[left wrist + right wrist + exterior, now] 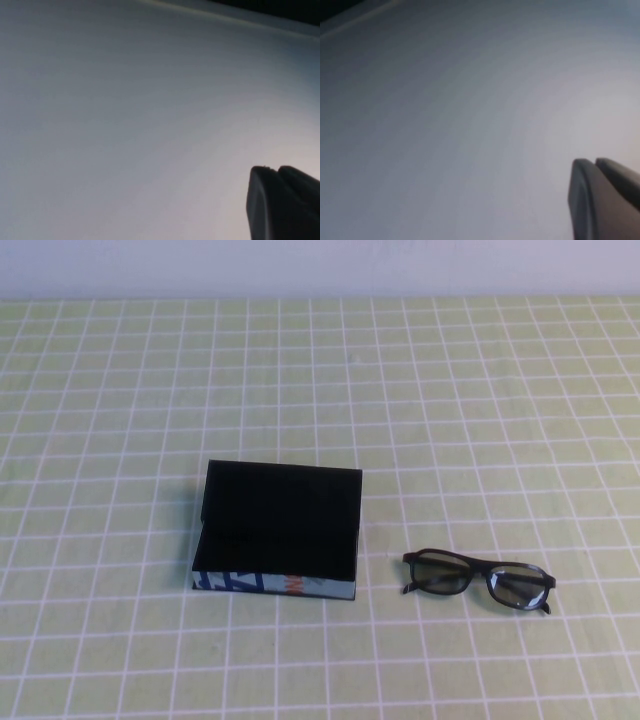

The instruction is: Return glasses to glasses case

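The black glasses case [280, 525] lies at the table's middle, its light front edge with blue and orange print facing me. Its lid seems raised at the far side, and the inside is dark. The black thick-framed glasses [478, 580] lie on the cloth just right of the case, apart from it. Neither arm shows in the high view. My left gripper [275, 169] shows only as dark fingertips pressed together against a blank pale surface. My right gripper [594, 161] looks the same, fingertips together and holding nothing.
A green cloth with a white grid [120, 390] covers the table. A pale wall [320, 265] runs along the far edge. Both wrist views show only a blank pale surface.
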Action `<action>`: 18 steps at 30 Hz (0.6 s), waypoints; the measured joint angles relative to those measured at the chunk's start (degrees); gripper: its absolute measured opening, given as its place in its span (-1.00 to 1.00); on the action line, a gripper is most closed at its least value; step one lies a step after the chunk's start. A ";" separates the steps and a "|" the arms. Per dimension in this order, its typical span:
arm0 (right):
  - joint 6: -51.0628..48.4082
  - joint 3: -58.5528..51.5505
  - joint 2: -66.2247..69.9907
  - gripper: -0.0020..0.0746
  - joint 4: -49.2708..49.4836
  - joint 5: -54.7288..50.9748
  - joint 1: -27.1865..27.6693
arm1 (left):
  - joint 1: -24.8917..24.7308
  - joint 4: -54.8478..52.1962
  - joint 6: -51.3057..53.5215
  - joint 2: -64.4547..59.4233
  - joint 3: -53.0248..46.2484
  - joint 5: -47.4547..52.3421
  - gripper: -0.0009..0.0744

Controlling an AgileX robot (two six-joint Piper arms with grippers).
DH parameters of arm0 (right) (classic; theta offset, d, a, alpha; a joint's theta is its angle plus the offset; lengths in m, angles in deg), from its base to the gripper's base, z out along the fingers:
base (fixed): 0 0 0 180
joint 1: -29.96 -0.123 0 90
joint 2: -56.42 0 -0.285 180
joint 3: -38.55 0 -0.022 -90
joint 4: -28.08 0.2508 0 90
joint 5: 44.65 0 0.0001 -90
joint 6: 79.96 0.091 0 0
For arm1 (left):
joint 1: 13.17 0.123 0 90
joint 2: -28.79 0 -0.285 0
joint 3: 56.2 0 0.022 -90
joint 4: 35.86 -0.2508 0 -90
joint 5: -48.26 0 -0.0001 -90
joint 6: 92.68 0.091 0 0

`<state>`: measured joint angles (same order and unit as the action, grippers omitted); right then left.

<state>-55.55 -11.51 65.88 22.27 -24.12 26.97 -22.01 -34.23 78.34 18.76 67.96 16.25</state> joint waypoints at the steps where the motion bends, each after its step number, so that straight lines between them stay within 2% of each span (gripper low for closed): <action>1: 0.13 1.91 1.17 -0.99 0.00 -2.70 0.00 | 0.00 0.00 -0.27 -0.91 1.92 2.13 -0.98; 7: 0.34 14.12 12.80 -0.99 -0.23 -24.40 0.00 | 0.00 0.11 -4.50 -9.29 15.61 22.97 -0.99; 11: 0.34 18.79 21.63 -0.99 0.14 -40.45 0.00 | 0.00 0.11 -5.13 -15.67 21.27 37.17 -0.99; 15: -0.24 19.23 28.99 -0.99 -0.52 -48.41 0.00 | 0.00 0.20 -5.13 -22.05 22.29 48.60 -0.98; 18: -1.02 19.23 32.20 -0.99 -1.19 -49.71 0.00 | 0.00 0.20 -4.72 -25.38 22.29 57.12 -0.98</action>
<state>-56.57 7.72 98.08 21.08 -73.83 26.97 -22.01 -34.03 73.62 -6.62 90.25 73.37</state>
